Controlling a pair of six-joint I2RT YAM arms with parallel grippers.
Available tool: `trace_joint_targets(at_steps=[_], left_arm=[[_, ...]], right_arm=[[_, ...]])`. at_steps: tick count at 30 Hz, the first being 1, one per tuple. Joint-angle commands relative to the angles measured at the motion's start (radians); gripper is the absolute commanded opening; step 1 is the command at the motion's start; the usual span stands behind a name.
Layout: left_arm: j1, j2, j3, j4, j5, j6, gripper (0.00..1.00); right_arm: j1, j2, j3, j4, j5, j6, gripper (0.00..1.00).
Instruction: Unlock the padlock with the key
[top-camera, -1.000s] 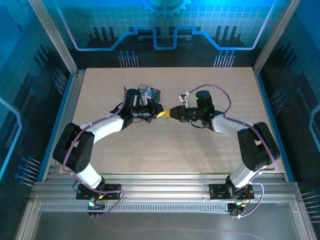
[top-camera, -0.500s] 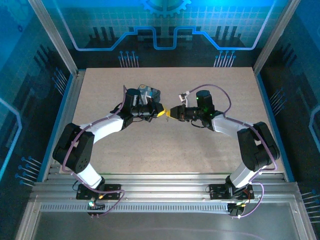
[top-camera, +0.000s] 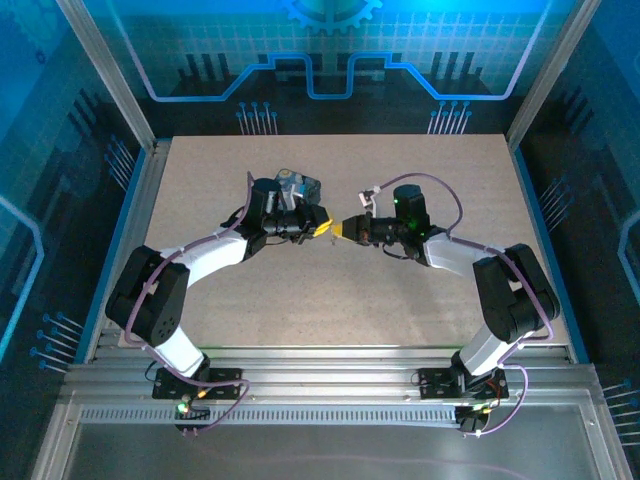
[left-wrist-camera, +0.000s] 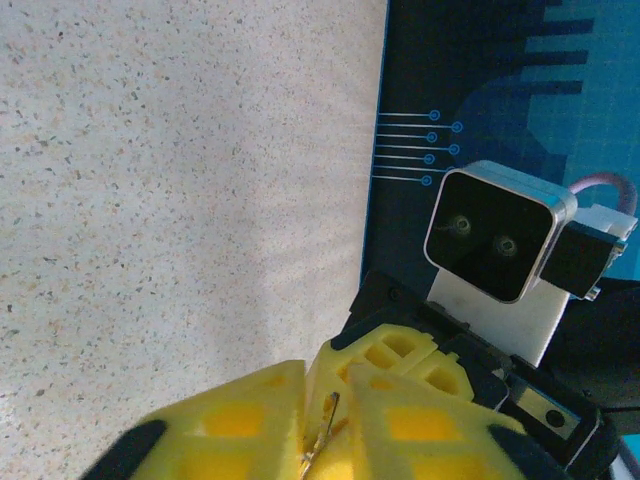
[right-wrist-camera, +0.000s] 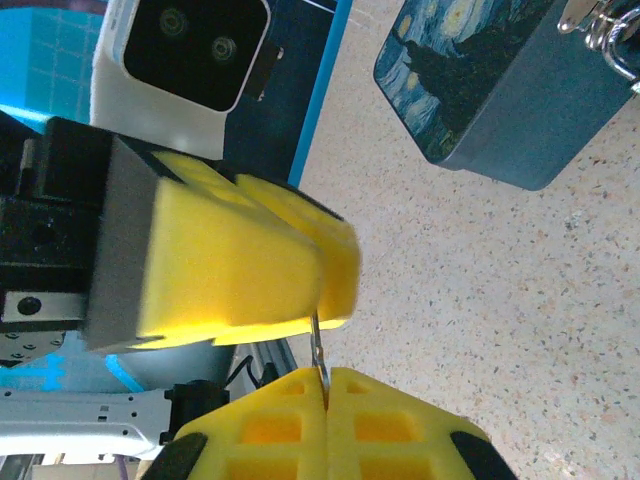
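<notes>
My left gripper (top-camera: 320, 227) and right gripper (top-camera: 343, 229) meet tip to tip above the middle of the table. The key (right-wrist-camera: 317, 350) is a thin metal sliver. It rises out of the shut right gripper (right-wrist-camera: 325, 395) up to the left gripper's yellow fingers (right-wrist-camera: 250, 260). In the left wrist view the key (left-wrist-camera: 328, 425) runs into the seam between the left gripper (left-wrist-camera: 318, 440) pads, with the right gripper's fingers (left-wrist-camera: 400, 360) just behind. A grey metal loop (right-wrist-camera: 612, 42), apparently the padlock's shackle, hangs at the box's clasp; its body is cut off.
The dark swirl-painted box (top-camera: 301, 186) lies on the speckled table (top-camera: 400, 300) right behind the left wrist, and shows as the box (right-wrist-camera: 480, 80) in the right wrist view. Metal rails and blue walls bound the table.
Both grippers stay tip to tip at the same spot. The right gripper has shut on the key; the left gripper is starting to open.
</notes>
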Motion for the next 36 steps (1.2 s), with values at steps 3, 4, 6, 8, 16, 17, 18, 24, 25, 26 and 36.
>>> trace_joint_targets(at_steps=[3,4,6,8,16,17,18,24,25,26,36], left_arm=[[0.023,-0.021,-0.006,-0.027,-0.01,0.016,0.41],[0.026,-0.026,-0.004,-0.043,-0.014,0.025,0.43],[0.03,-0.036,0.003,-0.078,-0.023,0.048,0.47],[0.032,-0.044,0.01,-0.122,-0.041,0.073,0.5],[0.031,-0.015,0.097,-0.379,-0.18,0.202,0.54],[0.032,-0.004,0.109,-0.38,-0.18,0.203,0.54],[0.03,0.011,0.12,-0.374,-0.179,0.197,0.54],[0.026,0.114,0.207,-0.401,-0.22,0.193,0.54],[0.025,0.13,0.22,-0.405,-0.231,0.194,0.54],[0.025,0.14,0.231,-0.415,-0.243,0.197,0.54],[0.044,0.193,0.294,-0.53,-0.416,0.249,0.54]], right_arm=[[-0.004,-0.018,0.006,-0.078,-0.008,-0.095,0.0],[-0.004,-0.021,0.01,-0.106,-0.002,-0.116,0.0],[-0.004,-0.027,0.017,-0.161,0.008,-0.149,0.0],[-0.004,-0.03,0.025,-0.199,0.014,-0.177,0.0],[-0.007,-0.029,0.066,-0.328,0.057,-0.266,0.0],[-0.007,-0.027,0.071,-0.344,0.063,-0.274,0.0],[-0.009,-0.026,0.074,-0.358,0.07,-0.283,0.0],[-0.015,-0.027,0.082,-0.41,0.102,-0.307,0.0],[-0.016,-0.029,0.084,-0.422,0.107,-0.314,0.0],[-0.017,-0.031,0.086,-0.43,0.11,-0.319,0.0],[-0.023,-0.023,0.101,-0.46,0.113,-0.34,0.0]])
